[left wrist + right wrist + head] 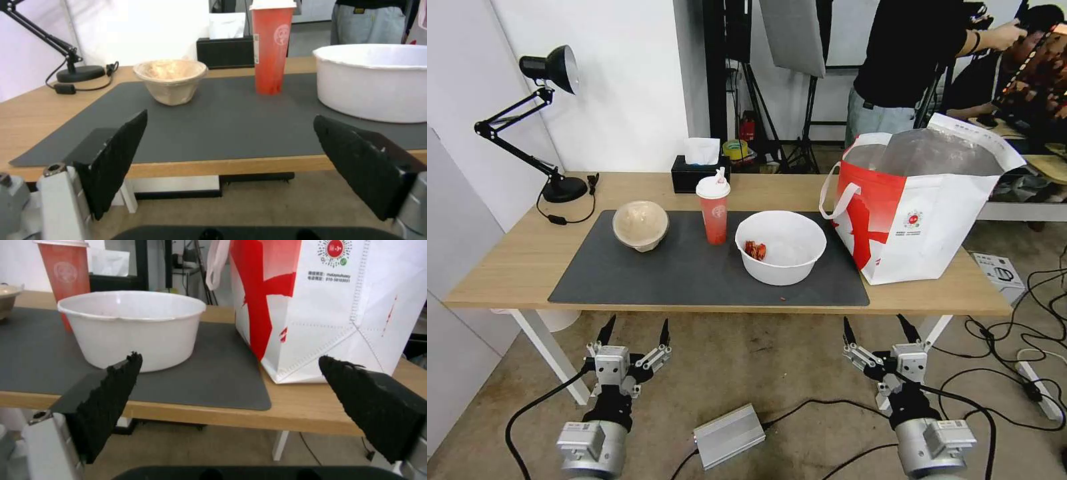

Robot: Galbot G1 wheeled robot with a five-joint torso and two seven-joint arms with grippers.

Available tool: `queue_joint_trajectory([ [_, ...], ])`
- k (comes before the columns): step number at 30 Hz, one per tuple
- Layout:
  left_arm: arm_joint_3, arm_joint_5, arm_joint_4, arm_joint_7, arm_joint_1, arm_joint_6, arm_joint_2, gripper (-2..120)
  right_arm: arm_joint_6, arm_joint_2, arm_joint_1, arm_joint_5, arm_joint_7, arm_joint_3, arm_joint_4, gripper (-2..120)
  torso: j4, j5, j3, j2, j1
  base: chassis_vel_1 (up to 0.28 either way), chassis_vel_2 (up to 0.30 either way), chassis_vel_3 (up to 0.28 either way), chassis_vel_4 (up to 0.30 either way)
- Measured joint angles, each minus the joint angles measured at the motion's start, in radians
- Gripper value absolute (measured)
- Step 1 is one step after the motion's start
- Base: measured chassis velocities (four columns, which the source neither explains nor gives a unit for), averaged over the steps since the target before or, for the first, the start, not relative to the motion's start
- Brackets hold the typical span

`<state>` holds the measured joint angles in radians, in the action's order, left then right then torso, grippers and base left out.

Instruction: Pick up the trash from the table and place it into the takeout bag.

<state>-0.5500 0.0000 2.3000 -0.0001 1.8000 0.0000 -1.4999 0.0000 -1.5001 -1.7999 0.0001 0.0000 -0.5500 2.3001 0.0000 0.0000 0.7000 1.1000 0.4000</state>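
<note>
- The large white plastic bowl (781, 247) with red scraps, the tall red lidded cup (714, 210) and the beige lidded bowl (640, 225) sit on the dark grey mat (694, 273), untouched.
- The red-and-white foil-lined takeout bag (920, 213) stands agape at the mat's right end (ready for drops); its inside is hidden.
- The left gripper (634, 331) and right gripper (881, 329) are in front of the table's (500, 267) near edge, both spread wide and empty.

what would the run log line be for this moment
left gripper: open, in front of table edge | right gripper: open, same | white plastic bowl, red cup, beige bowl: on mat

bowls: two, white bowl (781, 247) and beige lidded bowl (640, 225)
drink cup (714, 211): one
takeout bag (920, 210): one
tissue box (697, 173): one
</note>
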Motion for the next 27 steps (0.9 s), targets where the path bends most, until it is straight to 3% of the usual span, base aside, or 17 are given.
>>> queue_joint_trajectory([
  [27, 0.01, 0.001, 0.003, -0.021, 0.002, -0.002, -0.007, 100, -0.008, 0.027, 0.0, 0.006, 0.011, 0.005, 0.004, 100, -0.0001, 0.0003, 0.0, 0.0, 0.0, 0.0, 0.0, 0.0, 0.0],
])
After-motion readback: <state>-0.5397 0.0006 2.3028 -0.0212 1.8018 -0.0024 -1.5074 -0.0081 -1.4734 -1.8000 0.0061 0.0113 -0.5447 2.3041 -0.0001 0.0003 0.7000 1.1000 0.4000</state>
